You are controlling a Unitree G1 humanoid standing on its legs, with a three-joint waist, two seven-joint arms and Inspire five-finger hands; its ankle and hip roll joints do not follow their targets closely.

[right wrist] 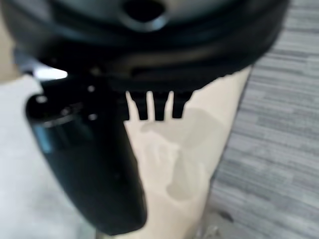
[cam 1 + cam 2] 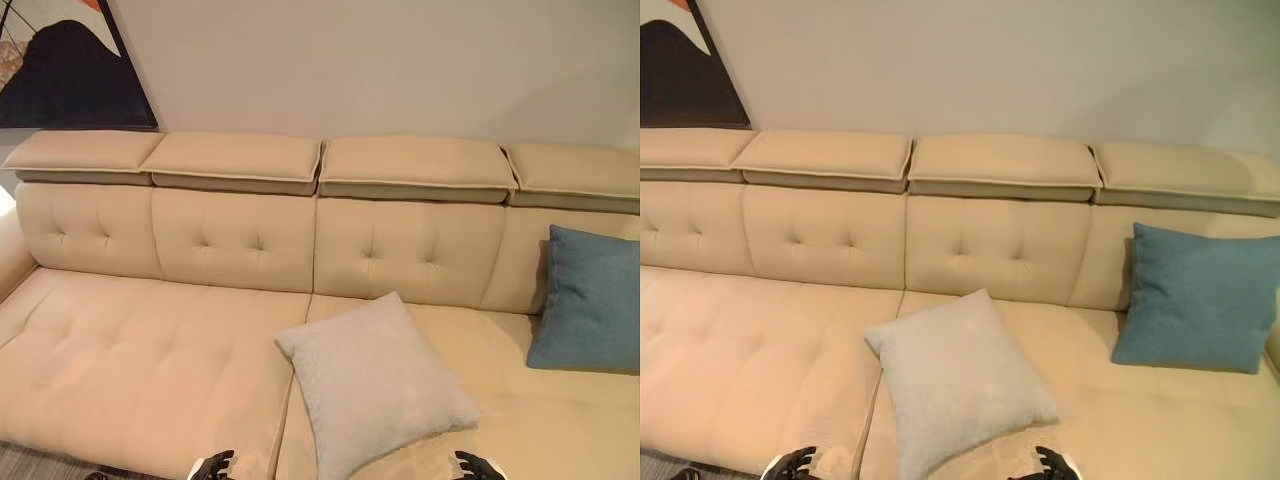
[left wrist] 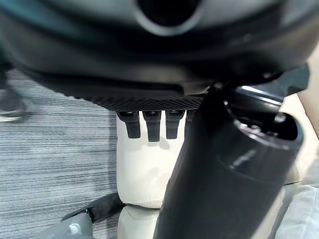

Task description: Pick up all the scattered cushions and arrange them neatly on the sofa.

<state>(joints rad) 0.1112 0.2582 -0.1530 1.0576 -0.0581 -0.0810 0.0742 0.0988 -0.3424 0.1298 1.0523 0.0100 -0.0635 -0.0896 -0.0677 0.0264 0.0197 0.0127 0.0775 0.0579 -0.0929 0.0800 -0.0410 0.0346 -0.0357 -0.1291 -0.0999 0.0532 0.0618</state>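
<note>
Both hands — left hand [image 2: 212, 465], right hand [image 2: 476, 466] — hover at the sofa's [image 2: 140, 350] front edge, fingers straight, holding nothing. Pale grey cushion [image 2: 372, 382] lies flat between and just beyond them; blue cushion [image 2: 588, 298] leans on the backrest, well beyond the right hand.

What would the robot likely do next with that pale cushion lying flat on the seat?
Probably reach both hands, left hand and right hand, to the light grey cushion and stand it against the sofa backrest. It lies flat and askew, while the blue cushion already leans upright.

Dark left hand [image 2: 212, 465], dark right hand [image 2: 476, 466], black glossy thumbs, short black fingers [image 3: 152, 125]
</note>
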